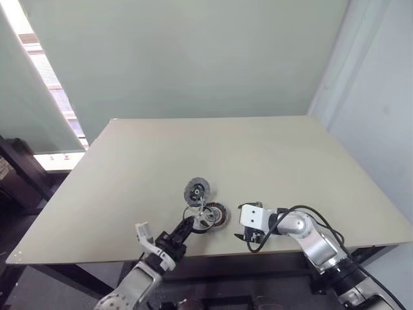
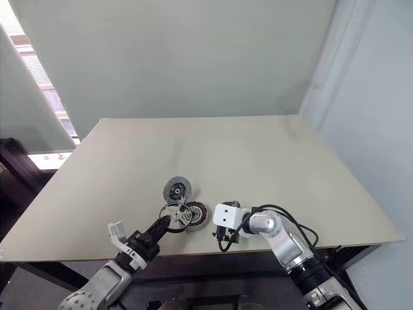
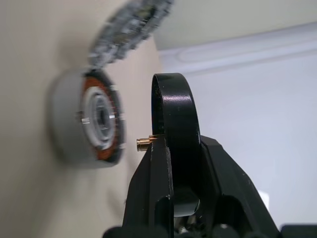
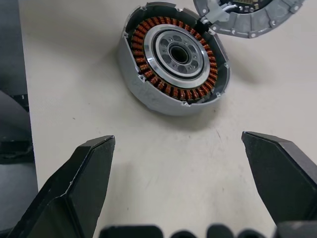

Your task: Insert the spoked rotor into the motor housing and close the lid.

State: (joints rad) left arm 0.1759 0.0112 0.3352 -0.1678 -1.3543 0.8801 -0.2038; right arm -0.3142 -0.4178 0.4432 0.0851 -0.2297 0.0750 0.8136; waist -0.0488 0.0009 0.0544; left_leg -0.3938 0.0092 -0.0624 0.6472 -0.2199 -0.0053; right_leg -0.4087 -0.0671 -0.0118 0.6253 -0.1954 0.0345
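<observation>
Your left pincer (image 1: 187,225) is clamped tight on the rim of the rotor (image 1: 197,215), holding it up off the tabletop (image 1: 258,161), right at the near-left edge of the housing (image 1: 216,215). From the left wrist view the rotor is edge-on in the fingers (image 3: 153,188), with a little brass pin poking out toward the housing's open face (image 3: 99,119). The housing sits near the front edge, copper windings up and nothing in it. The lid (image 1: 197,190) lies just behind it, touching or overlapping its rim, so it crowds that far side. Your right pincer (image 1: 248,234) is wide open and holding nothing, parked low just to the right of the housing and pointing at it, so that side is boxed in.
</observation>
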